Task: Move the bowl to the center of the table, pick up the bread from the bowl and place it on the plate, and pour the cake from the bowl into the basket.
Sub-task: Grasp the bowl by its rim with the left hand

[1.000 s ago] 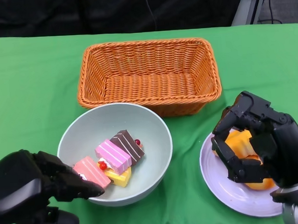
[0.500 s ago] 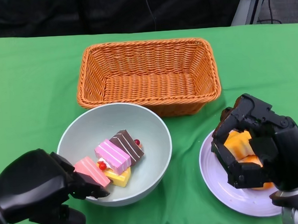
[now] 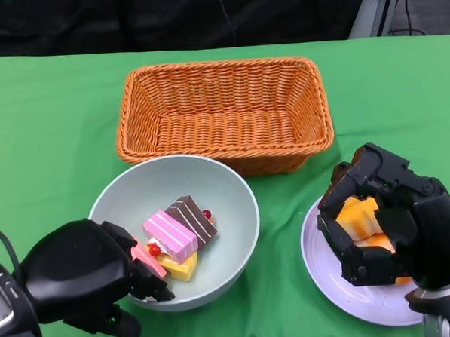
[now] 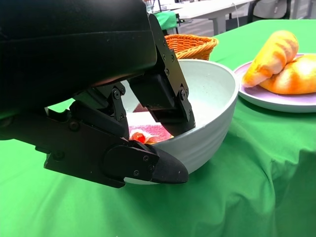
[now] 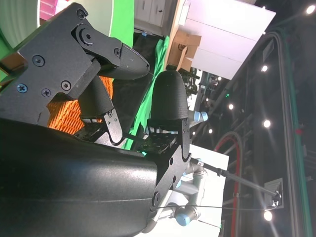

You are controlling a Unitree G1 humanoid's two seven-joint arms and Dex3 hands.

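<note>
The pale grey-green round bowl (image 3: pixel 175 230) sits on the green tablecloth (image 3: pixel 49 132), just in front of the orange woven wicker basket (image 3: pixel 223 112), which holds nothing. Inside the bowl lie small toy cake slices (image 3: pixel 179 233): a pink striped one, a brown striped one beside it, a yellow piece beneath, and a pink wedge at the near rim. The left hand (image 3: pixel 91 275) reaches over the bowl's near rim, fingers (image 4: pixel 168 94) inside and the thumb outside, not gripping it, as the left wrist view shows. To the right of the bowl stands a pale lilac round plate (image 3: pixel 344 287) carrying orange-yellow bread pieces (image 3: pixel 361 214). The right hand (image 3: pixel 386 220) arches over the bread, fingers curled in the air well above it, holding nothing.
</note>
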